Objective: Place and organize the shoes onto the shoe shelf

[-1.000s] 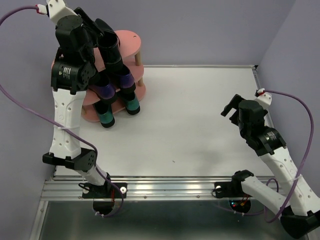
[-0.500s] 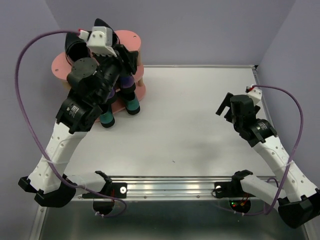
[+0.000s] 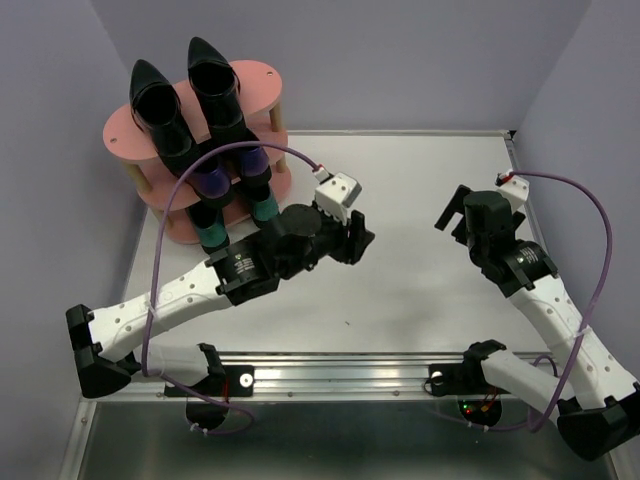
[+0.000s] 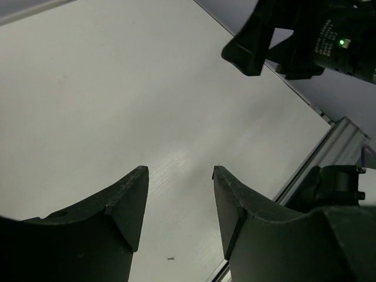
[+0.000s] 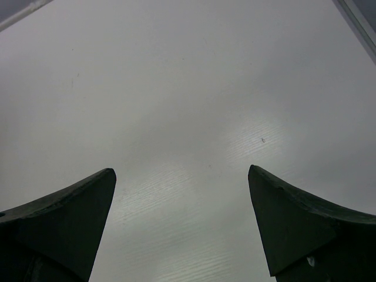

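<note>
The pink shoe shelf (image 3: 262, 76) stands at the table's far left. Two black pointed shoes (image 3: 160, 105) lie side by side on its top board. A pair with purple lining (image 3: 212, 182) is on the middle board and a pair with teal lining (image 3: 213, 236) on the bottom board. My left gripper (image 3: 362, 240) is open and empty over the middle of the table, well right of the shelf; in the left wrist view (image 4: 179, 176) only bare table lies between its fingers. My right gripper (image 3: 450, 212) is open and empty at the right; its wrist view (image 5: 182, 176) shows bare table.
The white table (image 3: 420, 170) has a metal rail (image 3: 340, 375) along its near edge and purple walls behind and at both sides. The right arm's gripper (image 4: 294, 35) shows at the top right of the left wrist view.
My left arm has swung away from the shelf, down and right to the table's middle, uncovering the black pair on the top board. My right gripper shifted slightly.
</note>
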Robot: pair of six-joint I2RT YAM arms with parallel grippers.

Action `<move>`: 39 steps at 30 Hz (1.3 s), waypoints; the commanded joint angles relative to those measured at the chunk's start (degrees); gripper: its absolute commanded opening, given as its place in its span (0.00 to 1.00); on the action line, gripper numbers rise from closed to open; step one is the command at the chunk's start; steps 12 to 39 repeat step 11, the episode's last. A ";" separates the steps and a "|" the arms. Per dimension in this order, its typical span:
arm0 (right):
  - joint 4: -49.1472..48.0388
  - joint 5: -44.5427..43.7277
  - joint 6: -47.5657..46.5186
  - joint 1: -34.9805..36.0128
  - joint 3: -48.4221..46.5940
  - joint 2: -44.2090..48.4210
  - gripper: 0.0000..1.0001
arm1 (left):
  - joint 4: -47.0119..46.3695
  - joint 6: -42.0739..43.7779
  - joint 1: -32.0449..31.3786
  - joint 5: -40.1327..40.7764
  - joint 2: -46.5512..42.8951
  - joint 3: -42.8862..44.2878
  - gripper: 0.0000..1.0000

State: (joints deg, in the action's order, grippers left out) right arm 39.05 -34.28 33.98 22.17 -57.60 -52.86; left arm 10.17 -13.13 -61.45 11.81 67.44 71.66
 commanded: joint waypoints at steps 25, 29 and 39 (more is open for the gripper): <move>-0.64 -3.51 0.21 -0.20 0.04 1.80 1.00 | -9.73 -2.70 -12.90 11.12 7.00 0.23 0.59; -0.64 -3.51 0.21 -0.20 0.04 1.80 1.00 | -9.73 -2.70 -12.90 11.12 7.00 0.23 0.59; -0.64 -3.51 0.21 -0.20 0.04 1.80 1.00 | -9.73 -2.70 -12.90 11.12 7.00 0.23 0.59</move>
